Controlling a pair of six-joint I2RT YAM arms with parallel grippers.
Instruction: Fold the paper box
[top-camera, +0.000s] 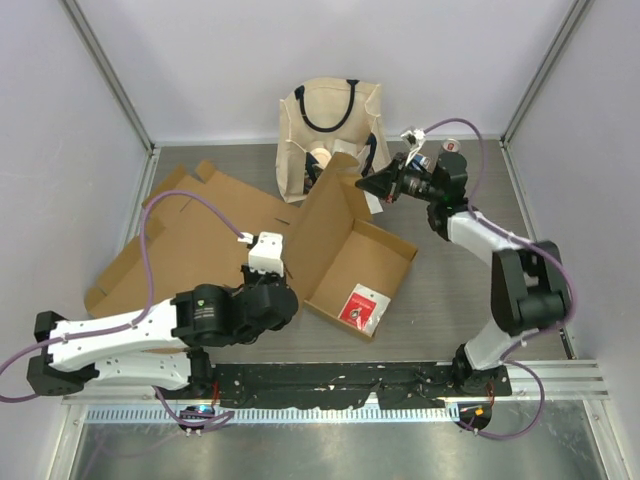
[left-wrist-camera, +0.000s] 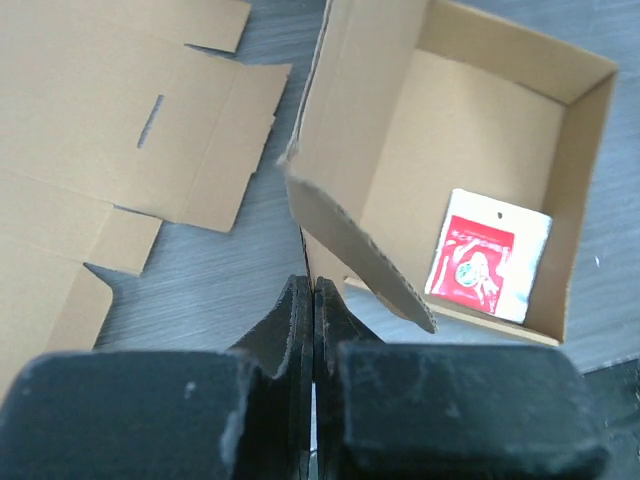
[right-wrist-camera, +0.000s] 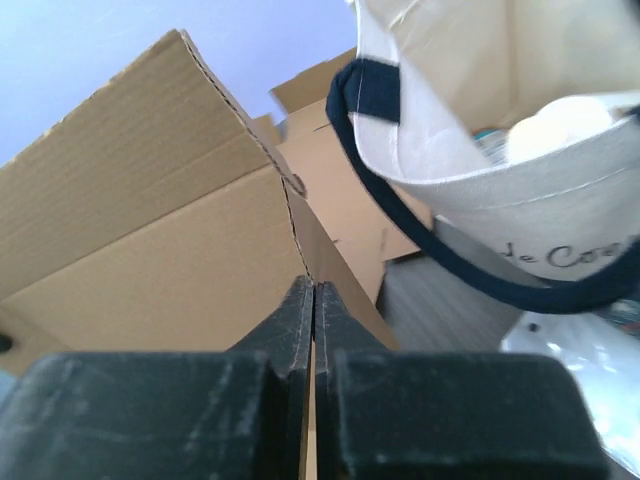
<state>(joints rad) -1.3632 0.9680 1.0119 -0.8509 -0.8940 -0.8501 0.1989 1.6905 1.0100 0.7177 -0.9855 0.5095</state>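
The brown paper box (top-camera: 380, 250) lies open in the middle of the table, with a red and white packet (top-camera: 362, 305) inside. Its lid (top-camera: 325, 215) stands up at the left. My left gripper (top-camera: 293, 295) is shut on the edge of the lid at the box's near-left corner. In the left wrist view its tips (left-wrist-camera: 313, 290) sit just below a loose corner flap (left-wrist-camera: 360, 260), with the box (left-wrist-camera: 480, 130) and packet (left-wrist-camera: 488, 255) beyond. My right gripper (top-camera: 365, 184) is shut at the lid's top right corner. In the right wrist view its tips (right-wrist-camera: 313, 288) press at the crease of the lid (right-wrist-camera: 150, 230).
A flat unfolded cardboard sheet (top-camera: 190, 230) lies at the left, partly under my left arm; it also shows in the left wrist view (left-wrist-camera: 100, 130). A cream tote bag (top-camera: 330, 125) with dark handles and items inside stands behind the box, close to my right gripper (right-wrist-camera: 520, 180).
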